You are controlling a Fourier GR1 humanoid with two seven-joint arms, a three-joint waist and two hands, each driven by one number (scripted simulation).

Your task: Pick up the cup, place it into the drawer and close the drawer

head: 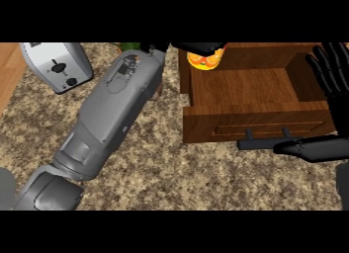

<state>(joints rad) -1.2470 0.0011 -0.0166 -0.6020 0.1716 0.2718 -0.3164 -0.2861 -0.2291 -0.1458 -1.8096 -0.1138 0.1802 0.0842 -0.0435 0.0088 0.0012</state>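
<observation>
The cup [206, 60] is yellow with orange marks and hangs at the back left corner of the open wooden drawer [242, 116], just inside its left wall. My left hand [197, 47] is curled over the cup's top and hides most of it; the grey left forearm runs up to it from the lower left. My right hand [336, 64] is open at the view's right edge, fingers up beside the drawer's right wall, and its thumb lies in front of the drawer's face, next to the dark handle [263, 143]. Inside, the drawer shows a bare wooden floor.
A silver toaster [57, 65] stands at the back left on the speckled stone counter [177, 173]. A strip of wood surface [0, 79] runs along the left edge. Something green [129, 46] peeks out behind my left wrist.
</observation>
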